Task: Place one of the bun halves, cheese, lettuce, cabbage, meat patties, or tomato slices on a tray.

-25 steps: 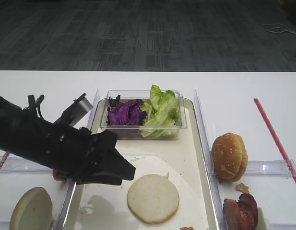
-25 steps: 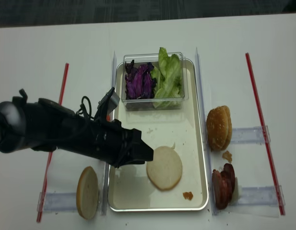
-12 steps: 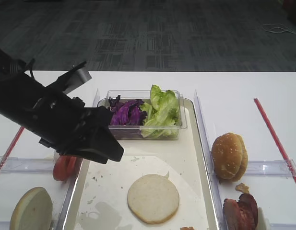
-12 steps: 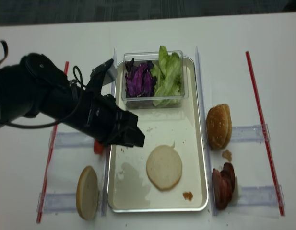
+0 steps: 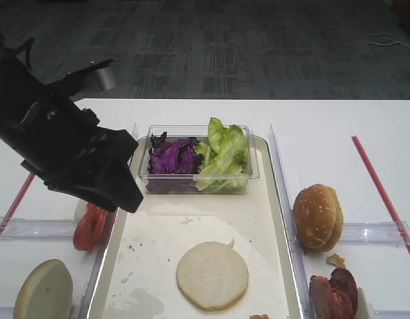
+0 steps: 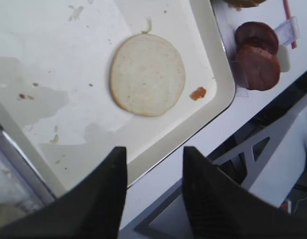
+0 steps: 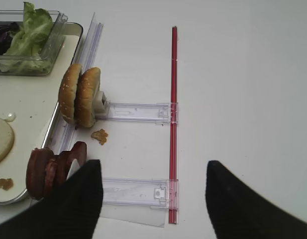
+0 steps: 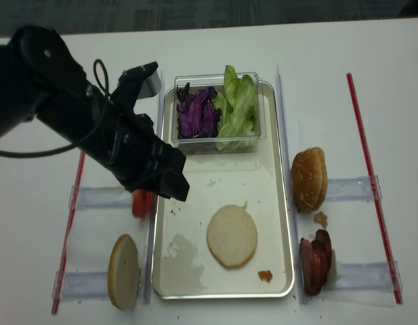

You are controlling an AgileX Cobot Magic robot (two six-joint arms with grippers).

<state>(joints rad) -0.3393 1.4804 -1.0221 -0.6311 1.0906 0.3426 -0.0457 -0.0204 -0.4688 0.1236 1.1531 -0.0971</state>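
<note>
Pale bun half (image 5: 212, 275) lies flat on the tray (image 5: 274, 219) floor, near its front end. Left gripper (image 6: 153, 191) hangs above, jaws parted and empty (right gripper (image 7: 151, 196) likewise parted). Retreat should rise clear, avoiding the tub of cabbage (image 5: 171, 157).

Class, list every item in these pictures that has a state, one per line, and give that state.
Bun half: flat on the tray, released.
Left tool: open, empty.
Right tool: open, empty.
Clear tub: uncovered, holding cabbage and lettuce.
Tomato slices: on edge, beside tray.
</note>
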